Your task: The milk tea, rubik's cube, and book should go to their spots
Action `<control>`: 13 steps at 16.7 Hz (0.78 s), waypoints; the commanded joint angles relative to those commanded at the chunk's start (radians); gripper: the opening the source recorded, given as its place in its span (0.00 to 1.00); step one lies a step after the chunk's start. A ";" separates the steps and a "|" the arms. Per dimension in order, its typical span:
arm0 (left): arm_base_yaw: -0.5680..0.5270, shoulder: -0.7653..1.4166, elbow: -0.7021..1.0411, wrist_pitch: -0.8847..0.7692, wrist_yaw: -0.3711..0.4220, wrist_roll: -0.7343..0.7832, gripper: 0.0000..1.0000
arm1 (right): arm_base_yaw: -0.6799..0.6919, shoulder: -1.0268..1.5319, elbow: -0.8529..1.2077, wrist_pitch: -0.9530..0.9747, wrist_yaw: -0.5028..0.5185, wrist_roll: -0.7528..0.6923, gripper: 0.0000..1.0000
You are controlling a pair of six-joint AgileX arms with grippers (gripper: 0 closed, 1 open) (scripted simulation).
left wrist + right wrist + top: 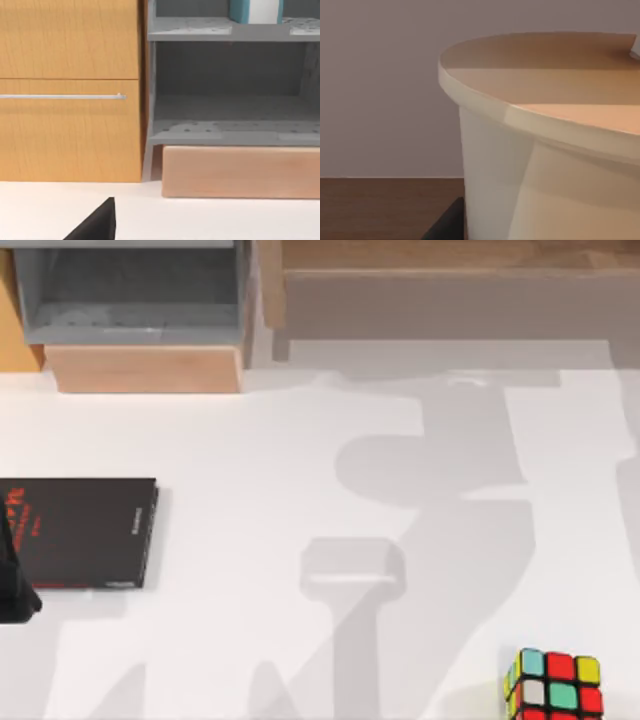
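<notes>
White tabletop (250,540) runs across the top view, with a wooden cabinet (140,368) and grey shelving (130,300) at its far left and a long wooden unit (450,290) along the far edge.

Milk tea cup (545,150) — a cream-white cup with a flat tan lid — sits very close to the right wrist camera, over a dark brown surface (385,207); how the right arm's pincer stands around it I cannot tell.

At the near right corner of the table lies the rubik's cube (555,685), alone. On the upper grey shelf in the left wrist view stands the book (255,11), teal cover with a white edge — upright.

At the table's left lies a thin black book (80,532) with red lettering, flat. A dark part of the left arm (15,585) overlaps its near left corner; whether that pincer is spread or closed cannot be told.
</notes>
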 joint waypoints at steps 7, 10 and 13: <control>0.000 0.000 0.000 0.000 0.000 0.000 1.00 | -0.012 -0.140 -0.163 0.026 -0.012 0.003 0.00; 0.000 0.000 0.000 0.000 0.000 0.000 1.00 | -0.015 -0.242 -0.301 0.043 -0.022 0.003 0.00; 0.000 0.000 0.000 0.000 0.000 0.000 1.00 | -0.024 -0.291 -0.351 0.063 -0.026 0.003 0.00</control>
